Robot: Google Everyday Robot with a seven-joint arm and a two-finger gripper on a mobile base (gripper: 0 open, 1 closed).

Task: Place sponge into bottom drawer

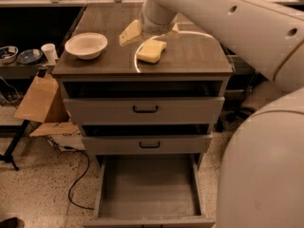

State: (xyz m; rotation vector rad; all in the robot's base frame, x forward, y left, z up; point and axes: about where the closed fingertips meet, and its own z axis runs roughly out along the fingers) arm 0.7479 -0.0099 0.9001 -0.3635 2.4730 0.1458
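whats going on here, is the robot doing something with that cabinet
A robot arm is reaching over the top of a grey cabinet, with its pincer open just behind and above the sponge. The sponge lies on the cabinet top, not gripped. A white bowl sits to its left. The bottom drawer is pulled out and has nothing in it, so the sponge has not yet been moved there.
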